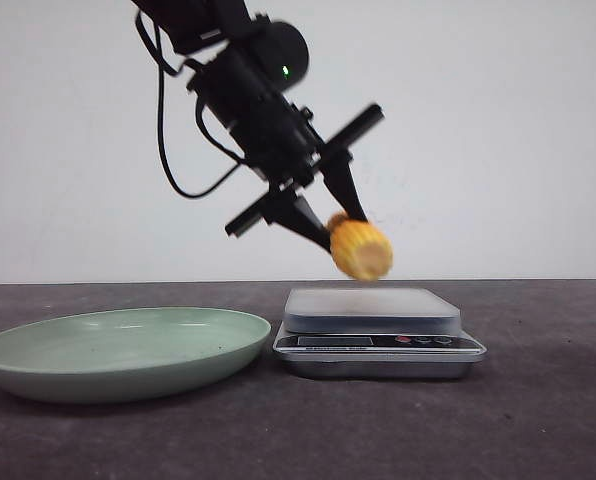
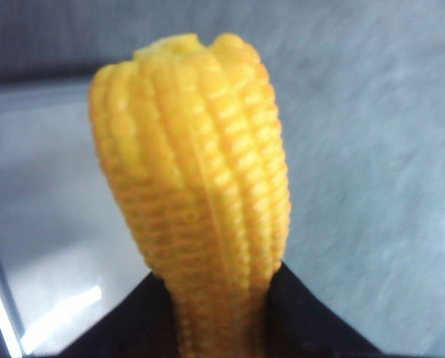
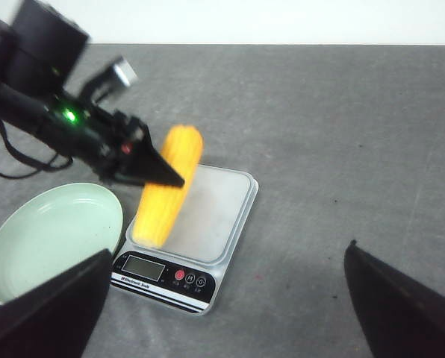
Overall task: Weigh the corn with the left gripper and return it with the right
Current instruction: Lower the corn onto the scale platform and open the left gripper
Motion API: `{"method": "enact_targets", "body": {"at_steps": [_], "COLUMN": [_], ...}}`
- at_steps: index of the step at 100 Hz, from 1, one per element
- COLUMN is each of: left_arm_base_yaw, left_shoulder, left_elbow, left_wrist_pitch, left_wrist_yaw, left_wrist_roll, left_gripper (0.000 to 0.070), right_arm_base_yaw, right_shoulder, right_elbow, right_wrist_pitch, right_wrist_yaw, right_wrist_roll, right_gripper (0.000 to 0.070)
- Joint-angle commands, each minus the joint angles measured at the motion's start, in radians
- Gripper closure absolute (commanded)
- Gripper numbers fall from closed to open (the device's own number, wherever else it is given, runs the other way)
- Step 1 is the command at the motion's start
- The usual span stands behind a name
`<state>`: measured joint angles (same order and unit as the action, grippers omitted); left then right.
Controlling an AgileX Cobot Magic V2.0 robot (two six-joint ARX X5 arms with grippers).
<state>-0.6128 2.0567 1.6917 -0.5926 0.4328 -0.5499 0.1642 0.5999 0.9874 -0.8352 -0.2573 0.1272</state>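
Observation:
The yellow corn (image 1: 361,249) hangs just above the scale's grey platform (image 1: 370,308), pinched around its middle by my left gripper (image 1: 330,224). In the left wrist view the corn (image 2: 200,186) fills the picture between the two black fingers (image 2: 312,317), over the platform (image 2: 43,224). From the right wrist view the corn (image 3: 169,195) lies slanted over the scale (image 3: 189,231), held by the left gripper (image 3: 159,171). My right gripper (image 3: 226,298) is open, high above the table and to the right of the scale, with nothing in it.
A shallow pale green plate (image 1: 118,350) sits on the dark table just left of the scale (image 1: 378,345). The scale's display and buttons (image 3: 163,272) face the front. The plate (image 3: 51,231) holds nothing.

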Motion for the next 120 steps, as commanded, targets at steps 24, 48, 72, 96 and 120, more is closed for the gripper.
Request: {"method": "enact_targets", "body": {"at_steps": [24,48,72,96,120], "left_arm_base_yaw": [-0.018,-0.015,-0.018,-0.015,-0.007], "left_shoulder": [0.039,0.039,0.039,0.039,0.029], "left_elbow": [0.018,0.018,0.018,0.018,0.019], "left_wrist_pitch": [-0.037,-0.101,-0.112,-0.116,-0.151], "left_wrist_yaw": [-0.071,-0.103,-0.093,-0.092,-0.089], "left_wrist_roll": [-0.019,-0.019,-0.015,-0.015,0.014], "left_gripper": [0.0689,0.0555,0.0378,0.0269,0.0], "right_arm_base_yaw": [0.004,0.004,0.004,0.004,0.004], "right_shoulder": [0.006,0.007,0.006,0.006,0.006], "right_elbow": [0.006,0.006,0.006,0.006,0.006], "right_wrist_pitch": [-0.027,-0.025,-0.029,-0.061,-0.092], "right_wrist_yaw": [0.021,0.032,0.048,0.049,0.073], "right_wrist_roll": [-0.008,-0.007,0.009,0.023,0.015], "right_gripper": [0.0073,0.0073,0.0073,0.0073,0.0073]}}
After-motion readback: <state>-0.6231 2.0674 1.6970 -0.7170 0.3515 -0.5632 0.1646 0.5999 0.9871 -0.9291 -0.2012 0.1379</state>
